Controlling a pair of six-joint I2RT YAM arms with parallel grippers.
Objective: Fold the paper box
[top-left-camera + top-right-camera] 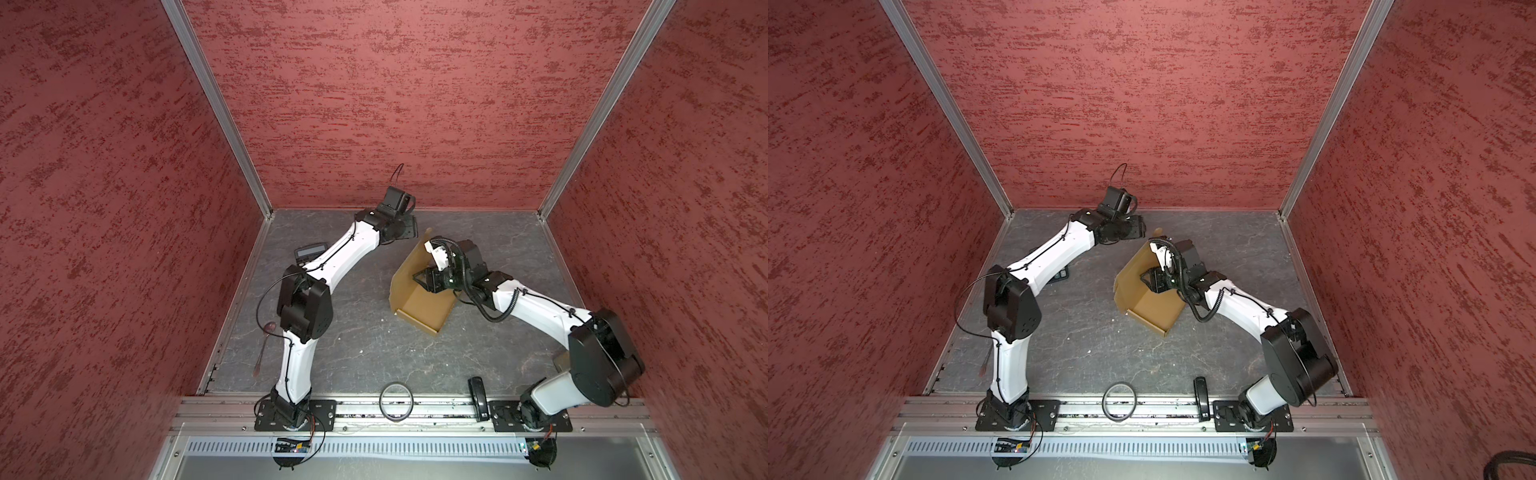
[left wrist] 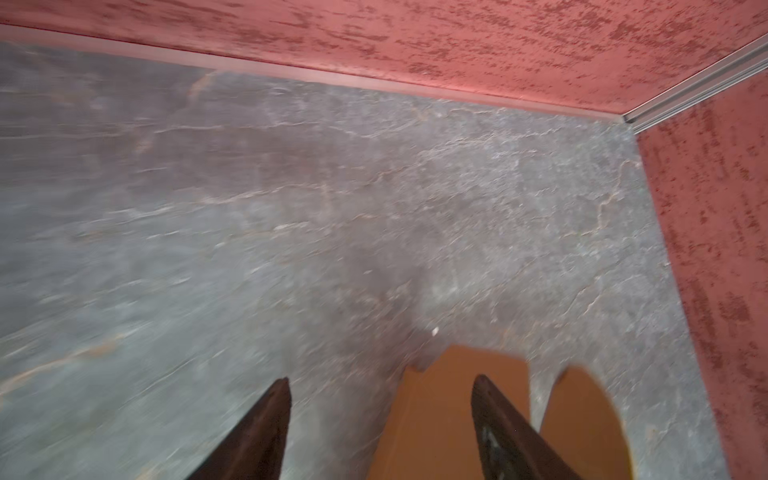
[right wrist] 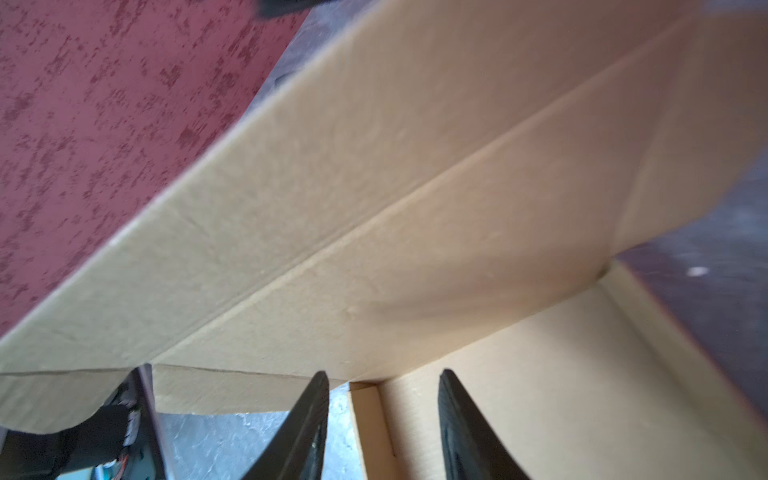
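Observation:
The paper box [image 1: 419, 309] [image 1: 1152, 309] is tan cardboard, half folded, lying on the grey floor near the middle in both top views. One tall panel [image 1: 405, 270] stands up on its left side, and low walls run along the near and right sides. My right gripper [image 1: 420, 280] [image 1: 1148, 277] reaches down over the box. In the right wrist view this gripper [image 3: 383, 373] is open, and its fingers are in the air above the low walls. My left gripper [image 1: 409, 227] [image 2: 382, 379] is open near the back wall, above a cardboard flap [image 2: 449, 415].
A calculator [image 1: 309, 251] lies half hidden under the left arm. A brown spoon-like tool [image 1: 264, 349] lies at the left floor edge. A black ring [image 1: 396, 402] and a black oblong thing [image 1: 478, 399] rest by the front rail. Red walls enclose three sides.

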